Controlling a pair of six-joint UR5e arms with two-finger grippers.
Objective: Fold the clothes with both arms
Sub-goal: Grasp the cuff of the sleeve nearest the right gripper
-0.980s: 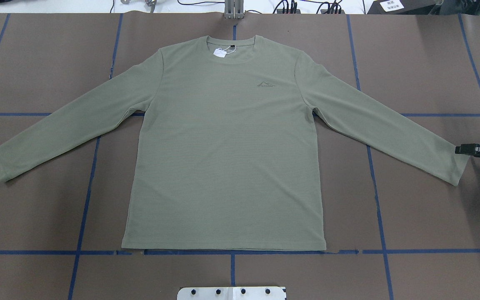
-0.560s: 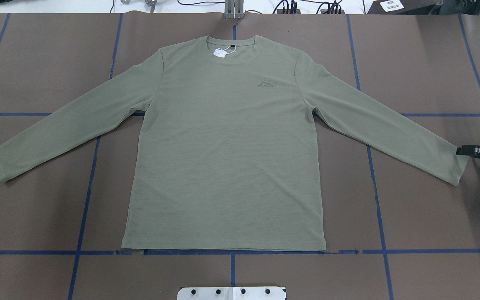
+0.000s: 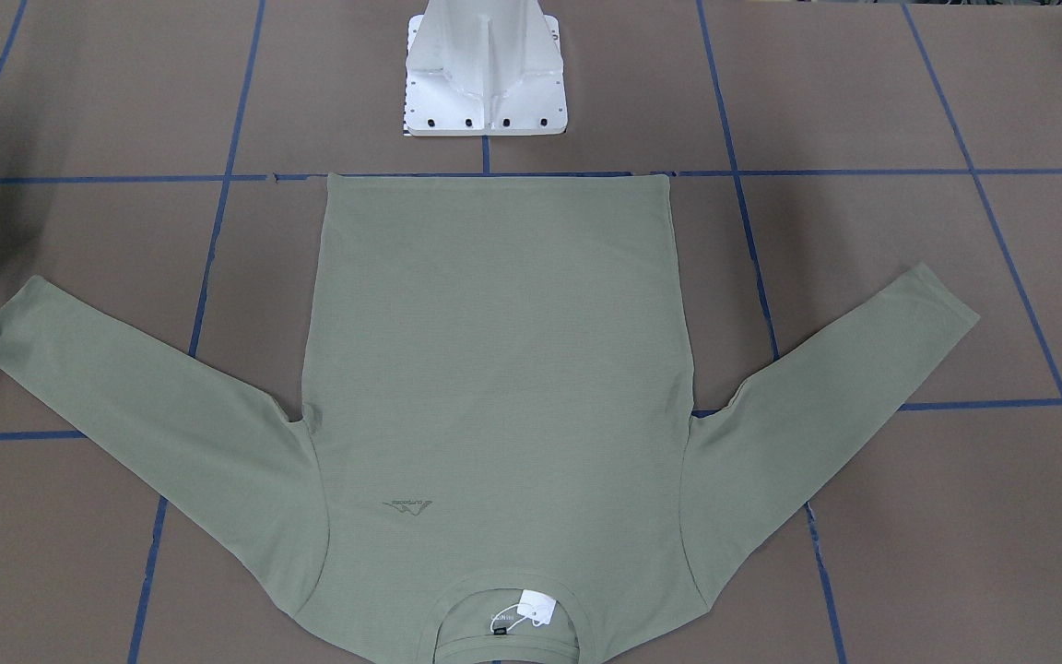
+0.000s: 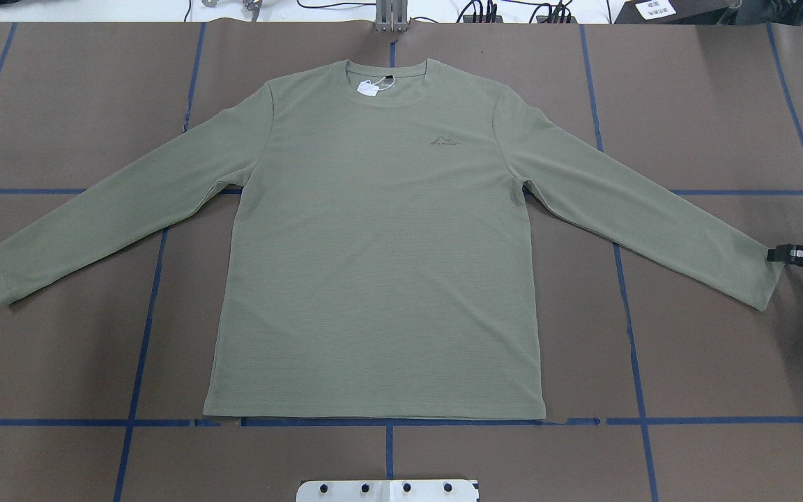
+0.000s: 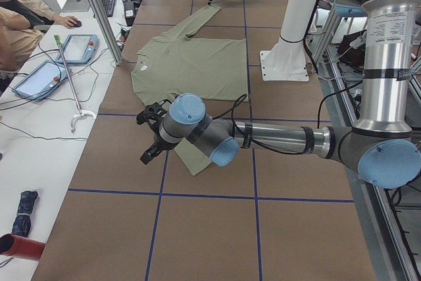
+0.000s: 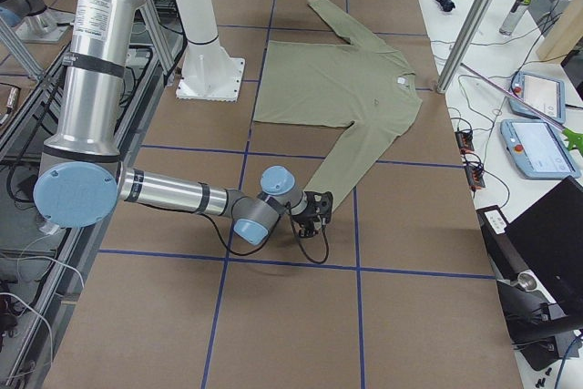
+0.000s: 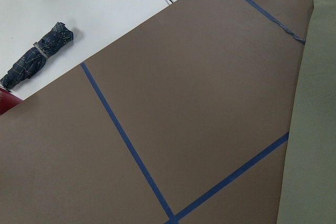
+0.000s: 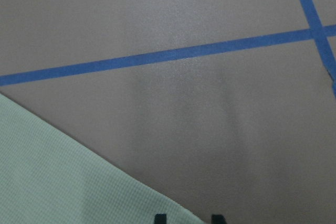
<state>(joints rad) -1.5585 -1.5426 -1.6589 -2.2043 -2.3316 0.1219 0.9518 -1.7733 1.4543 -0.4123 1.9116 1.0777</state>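
Mostly cropped, right gripper [image 4: 772,255] at shirt [image 4: 377,265] cuff, fingertips [image 8: 160,219] barely showing, apart.

Your robot's left arm [image 5: 276,139] and right arm [image 6: 173,193] match: silver tubes, grey joints and round light-blue caps [image 5: 189,108]. Both share a white pedestal base [image 3: 485,74] with dark bolts.

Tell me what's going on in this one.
A green shirt lies flat, face up, spread out on the table. The right gripper is at one cuff, fingers apart at its edge. The left gripper hangs over bare table near the other sleeve. No fold is made yet.
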